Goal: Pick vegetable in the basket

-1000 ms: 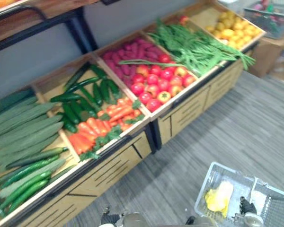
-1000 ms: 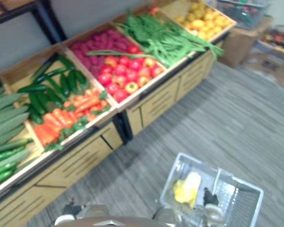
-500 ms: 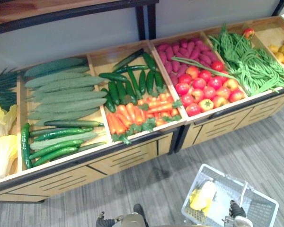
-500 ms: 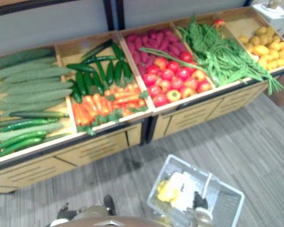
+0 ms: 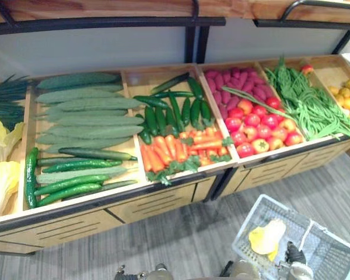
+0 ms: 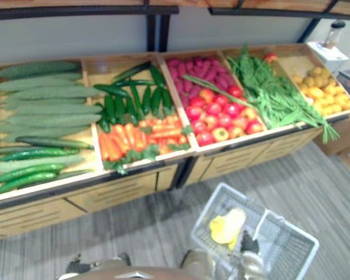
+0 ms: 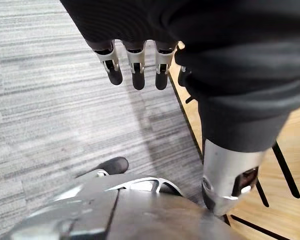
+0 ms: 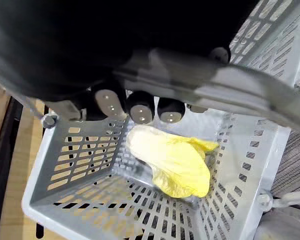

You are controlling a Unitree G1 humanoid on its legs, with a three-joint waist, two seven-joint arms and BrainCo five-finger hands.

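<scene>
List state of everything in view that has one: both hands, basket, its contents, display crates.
left robot hand: open, fingers straight, empty.
right robot hand: shut on the handle of the basket.
basket: upright, carried by its handle.
yellow leafy vegetable: lying inside the basket.
display crates: stocked with vegetables.

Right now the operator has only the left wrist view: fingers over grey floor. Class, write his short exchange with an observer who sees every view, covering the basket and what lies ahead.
Operator: My left hand hangs open. Anything in the basket?
Observer: Yes, one yellow leafy vegetable lies in the grey basket.
Operator: What holds the basket?
Observer: The right hand is curled round its handle.
Operator: What is ahead?
Observer: A wooden stall with cucumbers, carrots and tomatoes.
</scene>
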